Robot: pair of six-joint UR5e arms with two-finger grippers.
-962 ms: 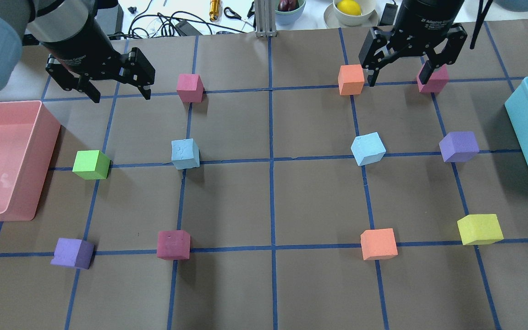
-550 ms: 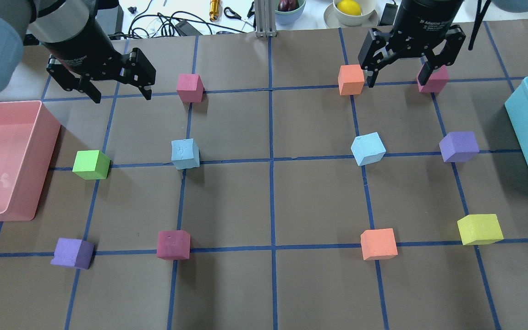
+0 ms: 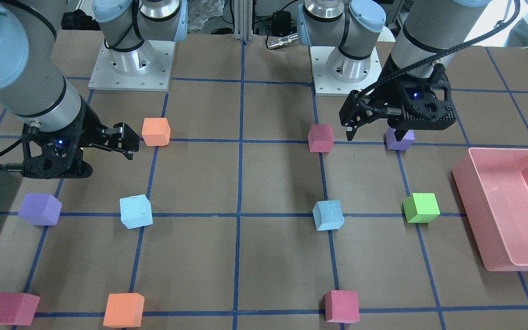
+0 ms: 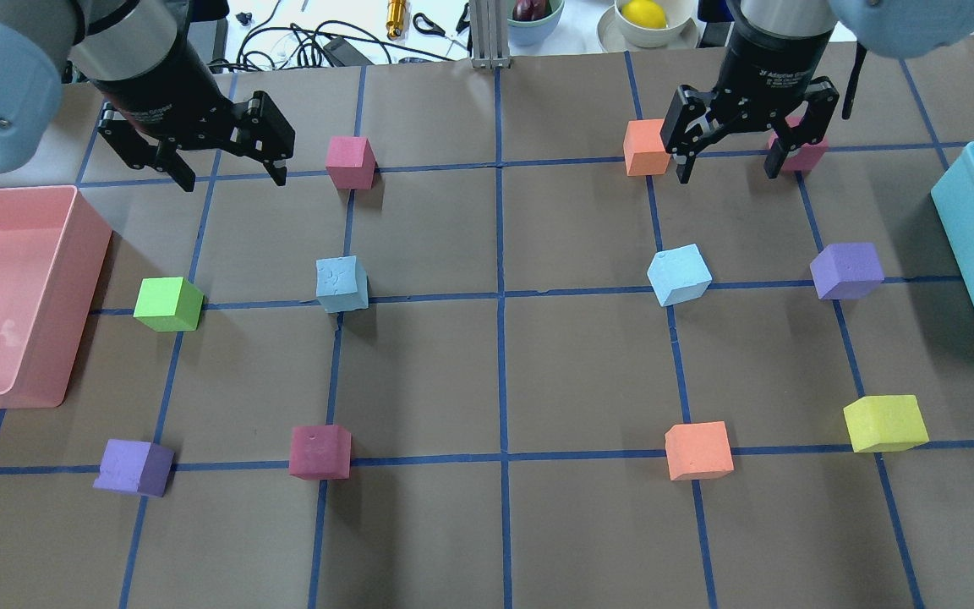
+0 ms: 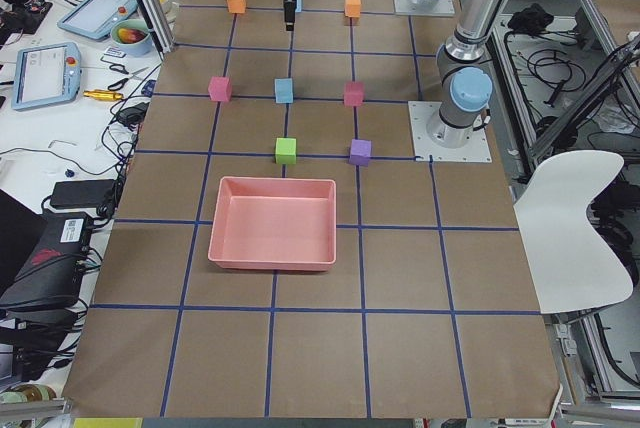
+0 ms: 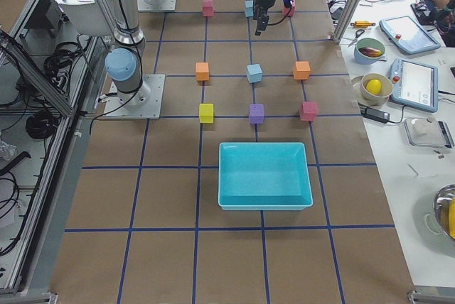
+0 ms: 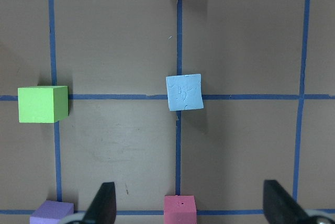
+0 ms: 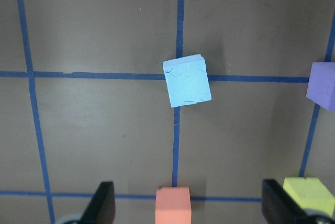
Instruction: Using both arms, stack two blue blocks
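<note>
nearest on the worktop [image 4: 588,372], seen from overhead, a row of no concern here: purple cube [image 4: 134,467], maroon cube [image 4: 320,452], near orange cube [image 4: 698,451], yellow cube [image 4: 884,423]. farther out, on the middle tape line, both task pieces: left blue block [image 4: 341,284] at 9 o'clock from the worktop's middle, roughly square to the grid; right blue block [image 4: 679,274] at 3 o'clock, twisted a little off it. well apart from each other, flat on the paper, gripped by nothing. farthest, hovering over the back row: left end effector [image 4: 234,181] at 11 o'clock from its block, spread wide and empty; right end effector [image 4: 726,174] at 1 o'clock from its block, likewise wide and empty, between the far orange cube [image 4: 647,147] and a pink cube [image 4: 810,156]. judged from that, barely begun: no grasp, no lift, no stack. left to do, by the look of it: come down on a block, close, carry it across, set it squarely on the other.
</note>
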